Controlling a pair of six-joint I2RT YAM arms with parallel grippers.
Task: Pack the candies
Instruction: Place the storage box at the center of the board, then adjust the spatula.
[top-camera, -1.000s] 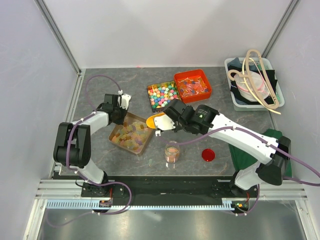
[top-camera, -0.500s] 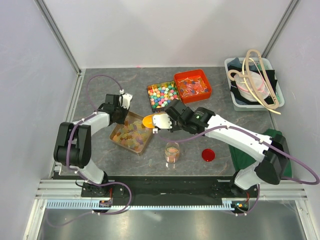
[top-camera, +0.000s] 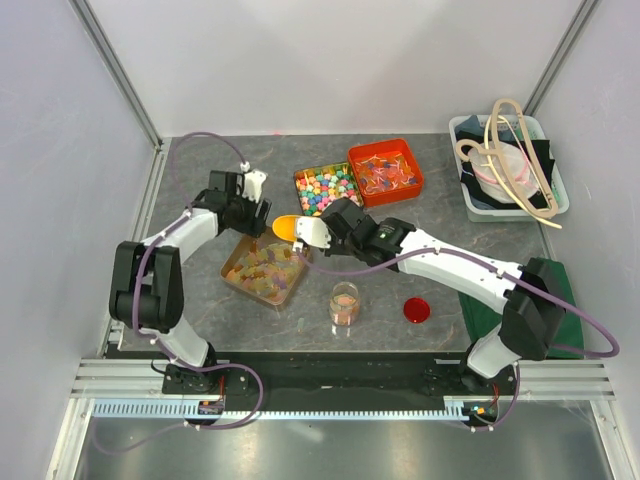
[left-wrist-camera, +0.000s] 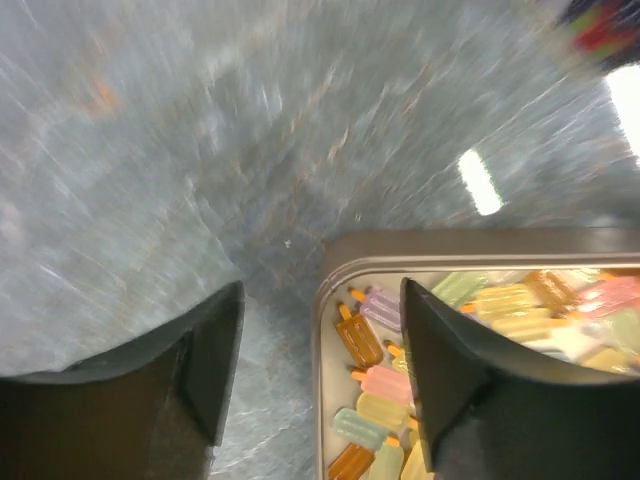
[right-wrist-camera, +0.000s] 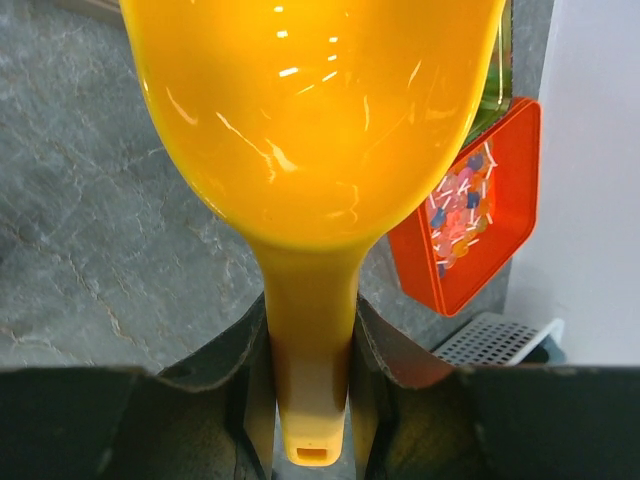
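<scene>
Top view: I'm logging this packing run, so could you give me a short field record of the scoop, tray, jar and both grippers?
scoop: orange-yellow plastic scoop, no candies seen in it, at the tray's far edge
right gripper: shut on the scoop's handle
left gripper: open, astride the tray's corner rim
tray: brown metal tray holding pastel candies
jar: small glass jar, partly filled, uncovered; round red lid beside it

High overview; close wrist views down onto table (top-camera: 440, 200)
</scene>
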